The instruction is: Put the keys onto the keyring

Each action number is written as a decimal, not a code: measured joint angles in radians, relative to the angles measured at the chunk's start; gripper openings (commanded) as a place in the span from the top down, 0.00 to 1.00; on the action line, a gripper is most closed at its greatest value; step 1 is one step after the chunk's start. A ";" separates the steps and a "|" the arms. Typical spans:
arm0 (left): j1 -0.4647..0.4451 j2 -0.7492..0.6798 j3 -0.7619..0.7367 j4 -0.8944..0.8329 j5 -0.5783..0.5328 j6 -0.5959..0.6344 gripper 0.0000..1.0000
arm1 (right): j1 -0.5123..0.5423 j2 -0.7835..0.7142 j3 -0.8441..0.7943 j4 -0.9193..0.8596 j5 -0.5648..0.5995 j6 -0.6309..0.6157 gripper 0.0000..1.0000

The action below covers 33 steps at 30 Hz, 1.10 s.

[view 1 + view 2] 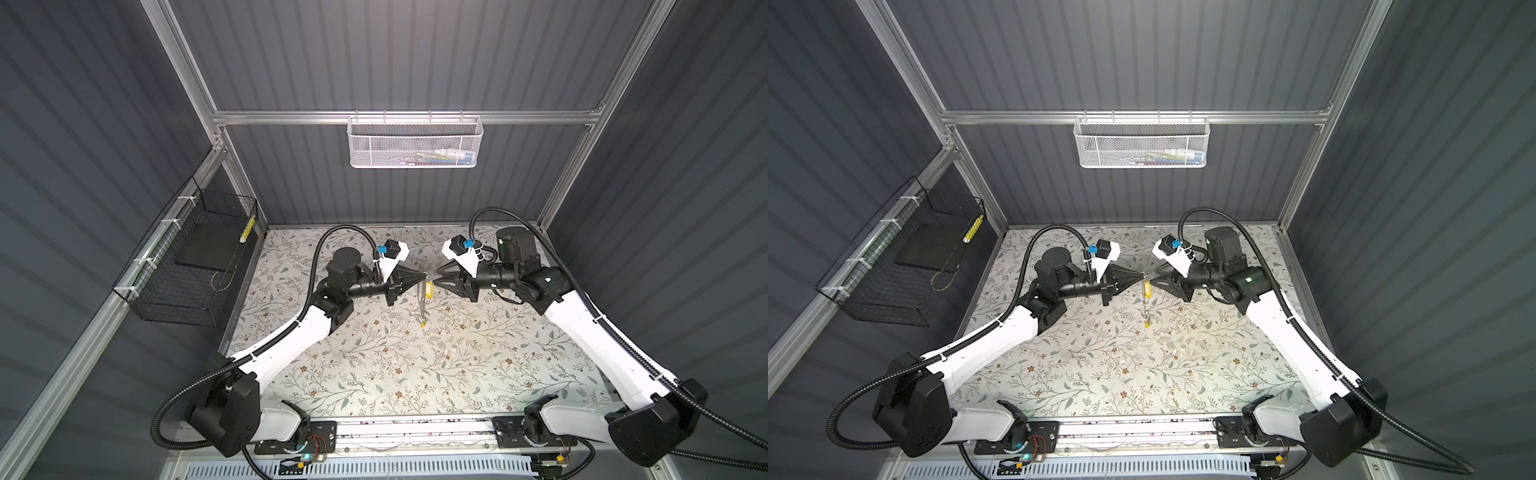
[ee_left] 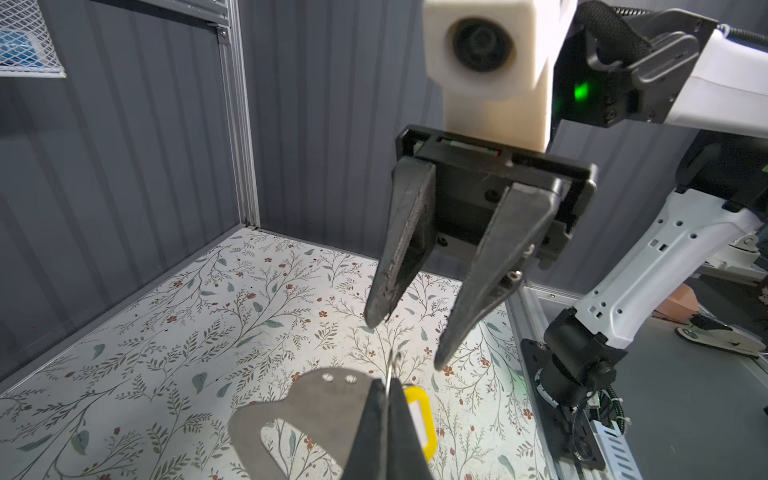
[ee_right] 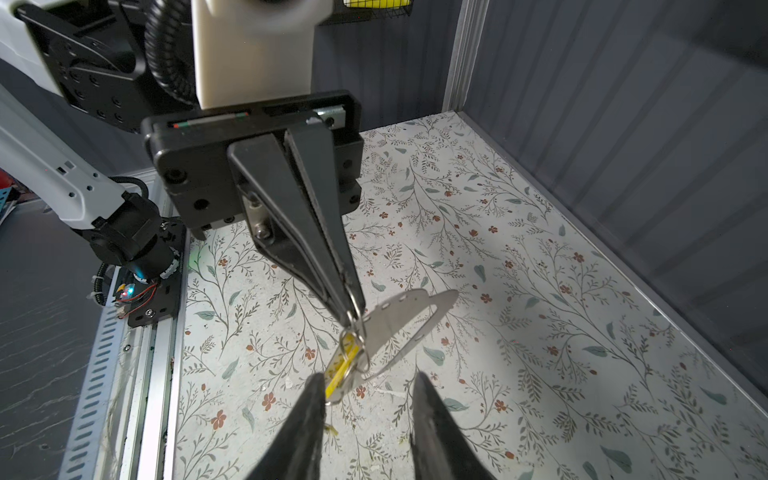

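Above table (image 1: 374, 374): left jaws pinch key (image 3: 343, 365) wire, keyring (image 3: 399, 320) hanging alongside; right jaws apart, just beside.

Working this remotely, in both top views I see the left gripper (image 1: 423, 275) reaching in from 9 o'clock and the right gripper (image 1: 436, 274) from 3 o'clock. Their tips are near each other above the 12 o'clock half of the table (image 1: 374, 374). A key tag (image 1: 428, 289) and the keyring (image 2: 316, 395) hang under the left gripper's tip, with the keyring running toward 6 o'clock. A second key tag (image 1: 423, 324) sits at that 6 o'clock end; I can't tell whether it hangs or rests on the table. The rail basket (image 1: 374, 145) hangs at 12 o'clock and the wall basket (image 1: 178, 299) at 9 o'clock.
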 measured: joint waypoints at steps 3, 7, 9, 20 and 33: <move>0.000 0.000 -0.004 0.014 -0.008 -0.005 1.00 | 0.000 -0.001 -0.020 0.037 -0.016 0.034 0.63; 0.000 0.000 -0.005 0.035 -0.015 -0.013 1.00 | 0.000 0.000 -0.021 0.068 -0.048 0.061 0.63; 0.000 0.000 -0.007 0.041 -0.016 -0.016 1.00 | 0.000 0.005 -0.021 0.079 -0.061 0.069 0.64; 0.000 -0.014 -0.020 0.060 -0.022 -0.020 1.00 | 0.000 0.054 -0.021 0.089 -0.086 0.084 0.75; 0.000 -0.028 -0.021 0.076 -0.023 -0.019 1.00 | 0.000 0.068 -0.021 0.071 -0.082 0.066 0.94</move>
